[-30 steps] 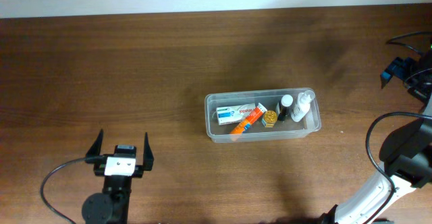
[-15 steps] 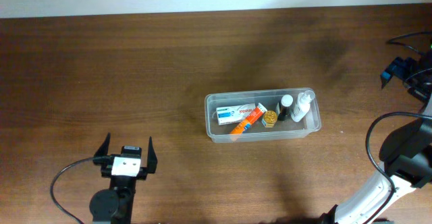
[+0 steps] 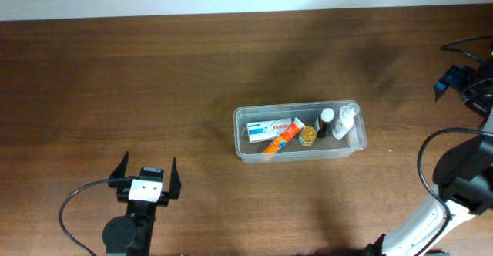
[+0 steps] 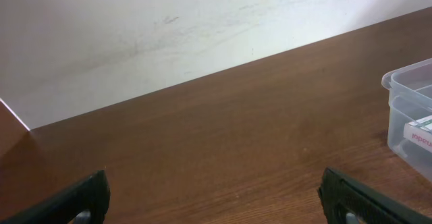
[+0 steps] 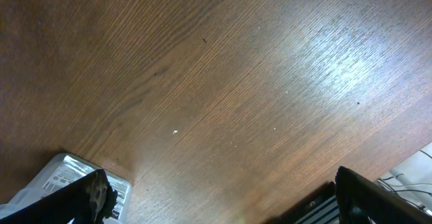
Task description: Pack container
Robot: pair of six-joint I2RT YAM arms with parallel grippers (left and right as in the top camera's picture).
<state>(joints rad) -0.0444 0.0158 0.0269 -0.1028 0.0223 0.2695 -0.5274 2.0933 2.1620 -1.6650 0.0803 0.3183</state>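
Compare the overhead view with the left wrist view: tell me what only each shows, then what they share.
Only overhead: the whole container with its orange tube, gold-topped item, white-capped black bottle and white bottle, plus the right arm at the table's right edge.
Only left wrist: scuff marks on the white wall.
Both: the brown table, one end of the container, the white carton inside it, and the open left gripper.

— Any print you can read from there?
— I see red lettering on the white box (image 3: 269, 126) in the container (image 3: 236, 136), but I can't make out the word. The grey label (image 5: 64, 175) in my right wrist view is too fine to read.
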